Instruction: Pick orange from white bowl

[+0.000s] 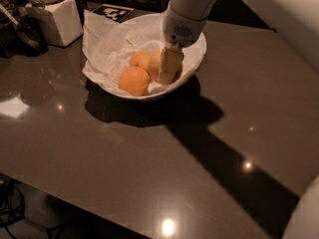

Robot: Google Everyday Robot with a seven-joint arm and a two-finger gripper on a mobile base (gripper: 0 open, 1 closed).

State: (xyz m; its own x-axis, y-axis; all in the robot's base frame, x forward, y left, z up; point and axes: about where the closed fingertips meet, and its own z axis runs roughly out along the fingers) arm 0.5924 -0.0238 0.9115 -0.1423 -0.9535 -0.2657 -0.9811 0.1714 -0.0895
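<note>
Camera view: a glossy dark-brown table (149,173) dotted with lamp glints carries a white jar (55,21) at far left, then the paper-lined white bowl (198,59). Inside the bowl lie three oranges (155,64), with the gripper (168,73) lowered against the right side of one; whether it is clamped there, I cannot tell.

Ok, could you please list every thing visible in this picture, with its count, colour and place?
large dimpled round orange: one, pale yellow-orange, in the bowl, partly behind the hand
medium round orange: one, deeper orange, front-left in the bowl
smallest round orange: one, orange, further back in the bowl
wide glossy white bowl: one, white, on the table's far half
crumpled paper sheet: one, white, lining the bowl
square-based jar: one, white, far-left corner
printed square marker: one, black-and-white, behind the bowl
glossy table: one, grey-brown
robot arm: one, white, entering from the top right
hand: one, pale, lowered inside the bowl
</note>
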